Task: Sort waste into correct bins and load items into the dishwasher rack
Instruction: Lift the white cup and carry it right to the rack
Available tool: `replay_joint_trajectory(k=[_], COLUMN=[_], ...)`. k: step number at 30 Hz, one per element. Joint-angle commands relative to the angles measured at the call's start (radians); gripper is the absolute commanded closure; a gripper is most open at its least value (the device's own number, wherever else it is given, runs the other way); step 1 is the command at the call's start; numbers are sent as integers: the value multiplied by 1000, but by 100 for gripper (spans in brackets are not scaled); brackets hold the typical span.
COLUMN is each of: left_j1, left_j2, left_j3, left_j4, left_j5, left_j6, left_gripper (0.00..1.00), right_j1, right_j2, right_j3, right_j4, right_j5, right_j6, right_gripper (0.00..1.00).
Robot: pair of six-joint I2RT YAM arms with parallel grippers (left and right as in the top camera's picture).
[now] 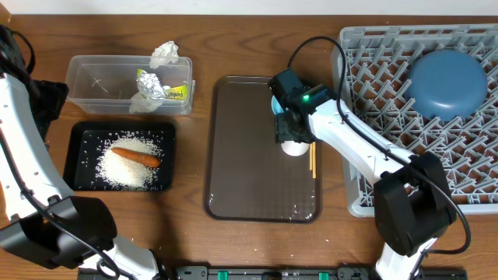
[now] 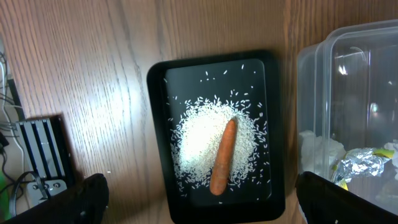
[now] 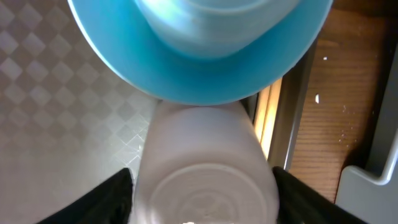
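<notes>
Right wrist view is filled by the white cup (image 3: 208, 174), low in the frame with a round end toward the lens. The right gripper (image 3: 202, 193) straddles it, one dark finger at each lower corner, close against the cup's sides. Whether the fingers are pressing the wall or only near it cannot be told. Directly above the cup in the frame sits the small light blue bowl (image 3: 199, 68). Its rim touches or overlaps the cup, so a lift could nudge it. Pale wooden chopsticks (image 3: 267, 118) lie just to the right, along the raised edge of the brown serving tray (image 3: 56, 124).

The cup looks rigid, light and smooth, so probably slippery, and if it is ceramic it could chip against the rack's pegs. A hold across its middle, square on opposite walls, seems safest; a grip near either end might let it pivot.

Overhead supplies what the close view cannot. The cup stands at the tray's right side, near the frame's centre, and the grey dishwasher rack (image 1: 467, 163) at far right already carries the large blue bowl (image 1: 445, 84) upside down. It also shows the carrot (image 1: 136, 157) and rice (image 1: 124, 173) in the black tray (image 1: 74, 155) at lower left. The tissues (image 1: 164, 53) and foil wrapper (image 1: 152, 84) are in the clear tub (image 1: 85, 85) above it. Left wrist view adds that the left gripper (image 2: 205, 202) hangs over the black tray, fingers wide apart and empty.
</notes>
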Motion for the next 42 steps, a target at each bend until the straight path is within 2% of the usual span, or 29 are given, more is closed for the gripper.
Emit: replay_joint_trajectory(k=[1,5,11,16,23,32,35,42], left_j1=[3,3,3,3,3,3,3,3], left_j2=[-1,-1,-1,-1,-1,-1,-1,-1], left_j3=[6,6,6,6,6,6,6,6], left_j4=[-5,-5,-5,-5,-5,-5,-5,-5], left_j5=[-20,-20,-20,-20,-20,-20,-20,-20], left_j6=[-5,-5,-5,-5,-5,-6,-6,-5], left_gripper=[2,2,2,2,2,2,2,2], right_j1=[13,13,13,-6,-117,-529,-698,-982], right_j2=[-8,-8,-52,-169,-367,-540,-538,-473], right_j3=[-10,-9,34,104,134,134,131,115], right_j4=[2,0,-40,-84,-106,-105,-103,-26], right_j5=[12,14,14,15,15,59,55,55], right_j6=[-8,-8,-27,-131,-168,-176,-176,-153], right_gripper=[36,44,47,49,49,48,48,47])
